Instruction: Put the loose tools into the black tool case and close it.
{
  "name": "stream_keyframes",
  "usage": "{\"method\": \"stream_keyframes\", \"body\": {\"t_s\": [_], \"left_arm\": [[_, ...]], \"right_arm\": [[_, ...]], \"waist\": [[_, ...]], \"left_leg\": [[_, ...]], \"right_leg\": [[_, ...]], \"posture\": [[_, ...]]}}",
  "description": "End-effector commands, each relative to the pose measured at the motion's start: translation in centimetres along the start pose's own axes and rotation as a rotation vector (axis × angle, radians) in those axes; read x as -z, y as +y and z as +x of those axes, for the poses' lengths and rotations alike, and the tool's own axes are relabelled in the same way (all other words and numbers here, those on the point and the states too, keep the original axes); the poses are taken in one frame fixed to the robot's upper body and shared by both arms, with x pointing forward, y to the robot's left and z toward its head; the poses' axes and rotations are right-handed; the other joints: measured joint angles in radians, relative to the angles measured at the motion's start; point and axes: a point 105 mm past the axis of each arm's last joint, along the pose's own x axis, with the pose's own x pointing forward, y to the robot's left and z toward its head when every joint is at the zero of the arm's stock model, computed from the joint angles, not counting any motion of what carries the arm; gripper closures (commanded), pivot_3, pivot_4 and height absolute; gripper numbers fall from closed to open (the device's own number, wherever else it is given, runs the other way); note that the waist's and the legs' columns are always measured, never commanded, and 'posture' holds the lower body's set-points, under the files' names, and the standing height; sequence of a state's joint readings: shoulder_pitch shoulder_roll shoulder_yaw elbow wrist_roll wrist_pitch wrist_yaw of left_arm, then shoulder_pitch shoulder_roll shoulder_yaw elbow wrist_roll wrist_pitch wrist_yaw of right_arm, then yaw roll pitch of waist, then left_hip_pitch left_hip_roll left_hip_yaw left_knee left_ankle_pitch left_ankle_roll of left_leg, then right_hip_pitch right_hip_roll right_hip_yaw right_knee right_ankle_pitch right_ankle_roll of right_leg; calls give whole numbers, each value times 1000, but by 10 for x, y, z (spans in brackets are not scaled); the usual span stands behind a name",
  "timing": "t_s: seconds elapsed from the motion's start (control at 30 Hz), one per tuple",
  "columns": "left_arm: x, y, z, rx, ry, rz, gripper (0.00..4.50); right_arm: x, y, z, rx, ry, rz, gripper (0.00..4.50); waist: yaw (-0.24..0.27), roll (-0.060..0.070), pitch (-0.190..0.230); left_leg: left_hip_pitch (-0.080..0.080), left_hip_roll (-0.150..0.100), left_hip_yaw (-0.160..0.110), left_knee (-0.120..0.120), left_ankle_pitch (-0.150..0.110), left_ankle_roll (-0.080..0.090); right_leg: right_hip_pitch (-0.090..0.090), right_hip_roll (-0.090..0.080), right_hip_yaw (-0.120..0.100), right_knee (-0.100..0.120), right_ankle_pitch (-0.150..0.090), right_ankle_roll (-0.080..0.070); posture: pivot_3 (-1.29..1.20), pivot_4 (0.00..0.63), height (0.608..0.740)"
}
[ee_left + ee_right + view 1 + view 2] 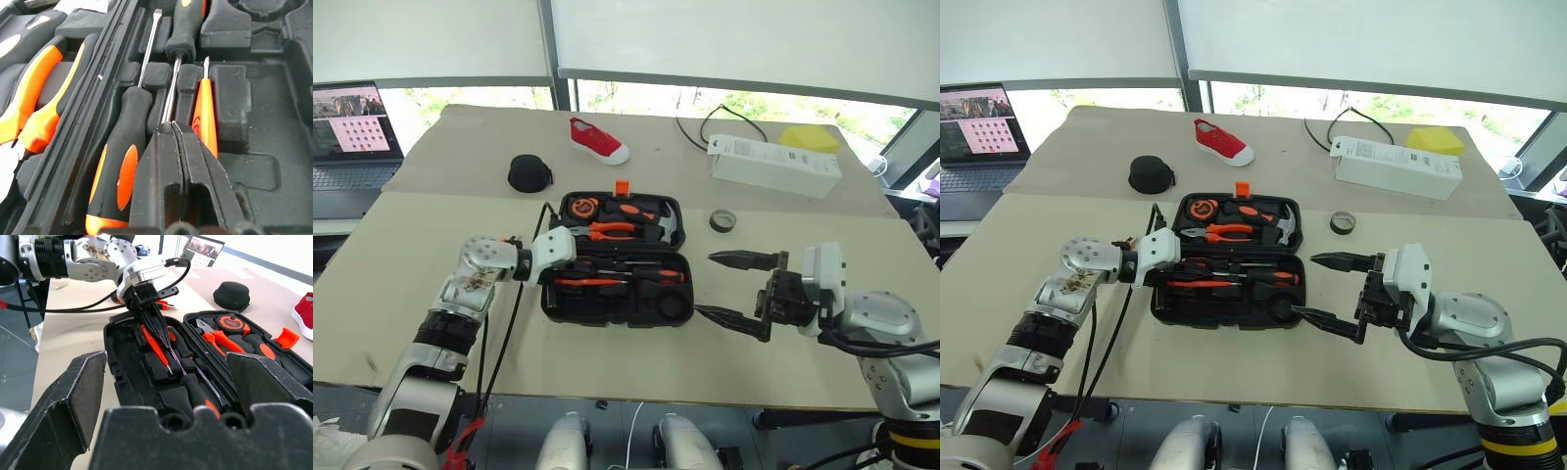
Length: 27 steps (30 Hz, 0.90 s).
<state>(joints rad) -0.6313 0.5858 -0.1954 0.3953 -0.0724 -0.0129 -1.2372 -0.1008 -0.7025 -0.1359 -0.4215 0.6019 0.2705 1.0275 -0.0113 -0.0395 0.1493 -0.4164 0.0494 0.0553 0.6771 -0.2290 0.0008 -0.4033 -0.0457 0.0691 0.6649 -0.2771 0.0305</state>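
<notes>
At the middle of the counter (431,323) the black tool case (617,259) lay open and flat, its lid half toward twelve o'clock with a small orange latch (622,187) on the far rim. No brand could be read on the case; the round tape measure (580,207) in the lid half carried dark marks too small to make out, and the long white box (773,164) at two o'clock bore small print that was not legible. In the near half two long-shafted screwdrivers (122,161) with orange-black handles sat in moulded slots beside a thin all-orange tester screwdriver (205,115); orange-handled pliers (612,231) and a hammer (666,227) lay in the lid half. The left gripper (177,128) rested over the near half with its jaws pressed together, their tips on a screwdriver shaft. The right gripper (732,286) hung at three o'clock, jaws wide apart and empty. A small dark tape ring (723,221) lay loose on the counter at two o'clock.
</notes>
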Motion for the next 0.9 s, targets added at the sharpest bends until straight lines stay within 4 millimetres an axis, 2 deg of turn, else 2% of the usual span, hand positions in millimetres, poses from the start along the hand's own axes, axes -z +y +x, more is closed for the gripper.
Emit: {"method": "stream_keyframes", "body": {"t_s": [0.03,0.33,0.53,0.73,0.9], "left_arm": [[1,-12,1,44,-3,18,4432],[13,-18,-6,32,30,-1,4432],[5,-15,-6,12,-12,-2,4432],[23,-23,-3,52,70,-72,4432],[26,-25,-5,60,68,-145,4432]], "right_arm": [[-10,-1,0,9,-26,-59,0],[-7,0,-1,24,-22,-57,0],[-7,-1,0,32,-26,-62,0],[-6,-1,2,30,-30,-59,0],[-6,-2,3,26,-34,-60,0]], "waist": [[0,0,0],[-1,0,0],[-1,0,0],[0,0,0],[-1,1,0]], "left_leg": [[0,0,0,0,0,0],[0,0,0,0,0,0],[1,0,0,0,0,0],[1,0,0,0,0,0],[4,0,0,0,0,0]], "right_leg": [[0,0,0,0,0,0],[0,0,0,0,0,0],[1,0,0,0,0,0],[1,0,0,0,0,0],[3,0,0,0,0,0]], "posture": [[0,150,740],[0,150,740],[0,150,740],[0,150,740],[0,150,740]]}}
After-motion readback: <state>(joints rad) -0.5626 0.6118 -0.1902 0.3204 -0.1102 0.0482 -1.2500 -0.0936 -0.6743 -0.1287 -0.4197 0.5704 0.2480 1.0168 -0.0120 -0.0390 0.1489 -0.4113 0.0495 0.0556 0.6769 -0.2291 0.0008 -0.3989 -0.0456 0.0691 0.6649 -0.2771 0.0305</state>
